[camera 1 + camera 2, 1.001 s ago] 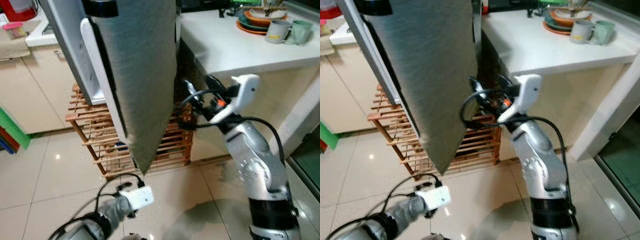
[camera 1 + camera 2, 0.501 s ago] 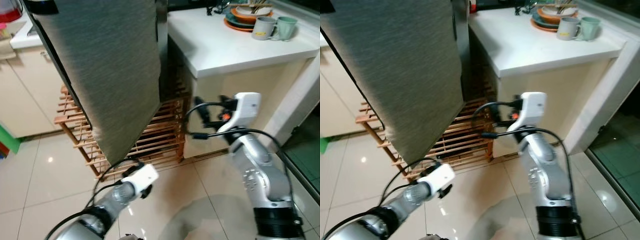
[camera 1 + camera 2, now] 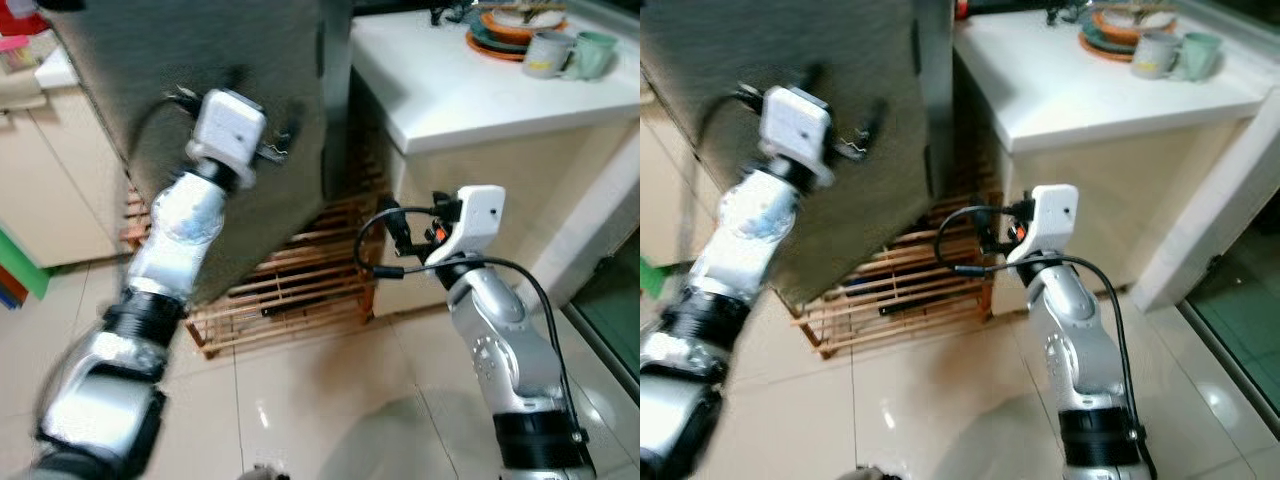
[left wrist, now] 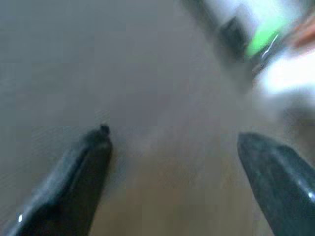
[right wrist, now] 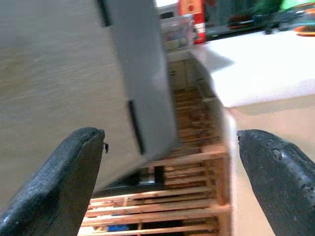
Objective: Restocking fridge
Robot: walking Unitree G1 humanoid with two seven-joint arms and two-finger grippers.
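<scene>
In front of me, a little to my left, stands the tall grey brushed-metal fridge door [image 3: 270,120], and its flat face looks toward me. My left gripper [image 4: 172,172] is raised high against this face. In the left wrist view its two black fingers [image 4: 74,182] stand wide apart with nothing between them, and the grey surface is just ahead of the tips; I cannot tell if they touch it, because the picture is blurred.

My right gripper [image 5: 167,182] is lower, near the wooden slatted rack [image 3: 290,290] that stands on the tiled floor [image 3: 330,400] under the fridge. It is also open and empty, and it points toward the narrow right edge of the door and the dark gap next to the white counter [image 3: 470,90]. On this counter, far from both grippers, are stacked plates [image 3: 510,25] and two mugs [image 3: 565,52].

The long axis of the door is vertical, and its hinged edge lies between my two grippers. I judge the left arm is the nearer one to the face and can push it, while the right one is nearer to the edge. I see no food items to restock.
</scene>
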